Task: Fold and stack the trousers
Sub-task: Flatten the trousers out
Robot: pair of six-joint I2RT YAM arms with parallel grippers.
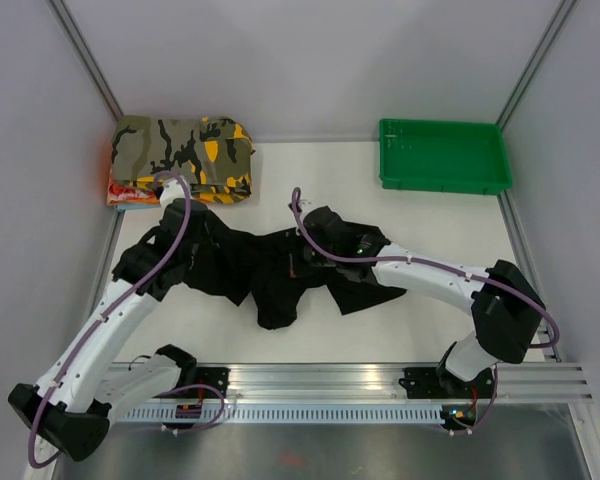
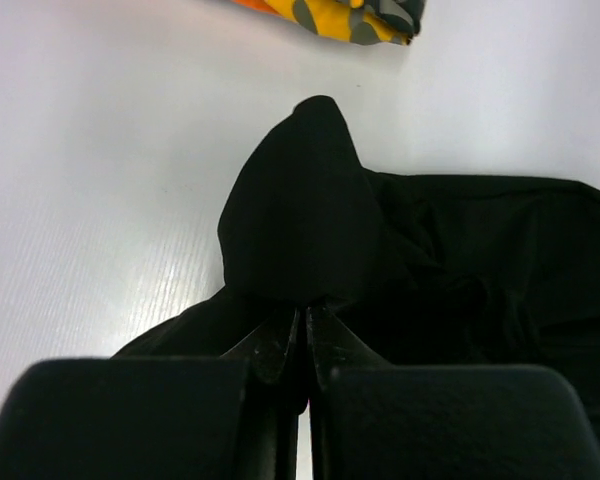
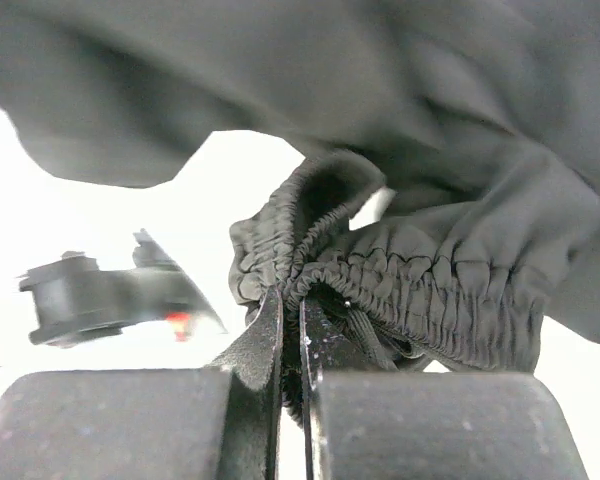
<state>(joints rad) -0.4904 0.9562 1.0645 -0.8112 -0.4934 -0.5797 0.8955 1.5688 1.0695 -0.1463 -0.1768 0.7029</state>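
Note:
The black trousers (image 1: 265,268) lie crumpled across the middle of the white table, held at the left end and near the middle. My left gripper (image 1: 202,232) is shut on a fold of the black fabric (image 2: 305,225) at the left end; the cloth stands up in a peak just past the fingers (image 2: 276,345). My right gripper (image 1: 320,243) is shut on the gathered elastic waistband (image 3: 380,280) near the middle, and the fabric hangs lifted above the table in the right wrist view.
A folded camouflage garment (image 1: 183,158) lies at the back left, near my left gripper; its edge shows in the left wrist view (image 2: 340,15). A green tray (image 1: 443,155) stands at the back right. The left arm's body shows in the right wrist view (image 3: 110,295).

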